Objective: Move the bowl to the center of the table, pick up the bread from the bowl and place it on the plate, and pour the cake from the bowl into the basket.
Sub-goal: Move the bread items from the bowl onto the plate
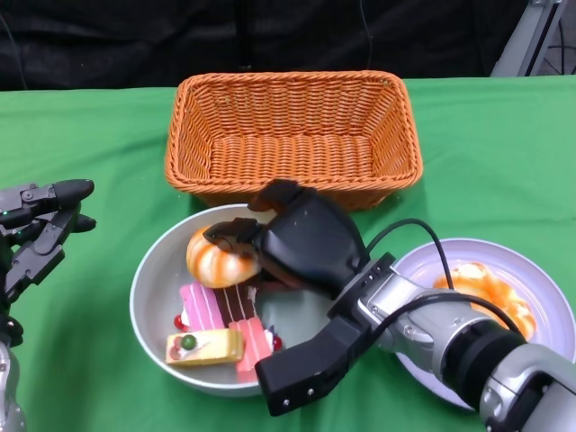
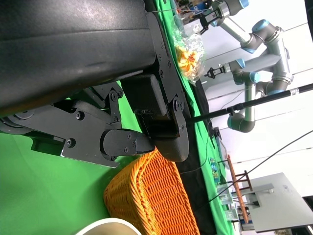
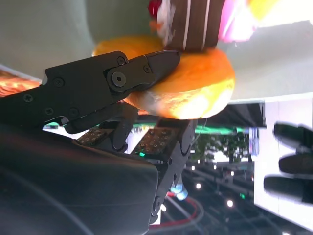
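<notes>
Fingers (image 1: 236,236) of the right hand (image 1: 301,241) are seen wrapped onto the bread (image 1: 216,258), an orange-and-white striped bun, inside the grey bowl (image 1: 149,281) in the head view. The bowl is set just in front of the wicker basket (image 1: 292,135) on the green tablecloth (image 1: 85,360). Cake pieces are also parked in the bowl: pink and brown striped slices (image 1: 225,310) and a yellow slice (image 1: 204,346) with a green dot on top. Off to the right, a pale plate (image 1: 540,279) can be made out with something orange (image 1: 486,290) on it, probably more pastry, though it's half hidden by the arm. The left hand (image 1: 40,236) is hung over the cloth left of the bowl, fingers partly open, nothing held.

From the right wrist view, the bun (image 3: 195,85) is caught between the black fingers (image 3: 117,78), with the chocolate-striped cake (image 3: 193,24) touching it.

From the left wrist view, the left hand (image 2: 132,127) is shown with nothing grasped, and the basket (image 2: 156,196) and a bit of the bowl rim (image 2: 105,227) are seen nearby.
</notes>
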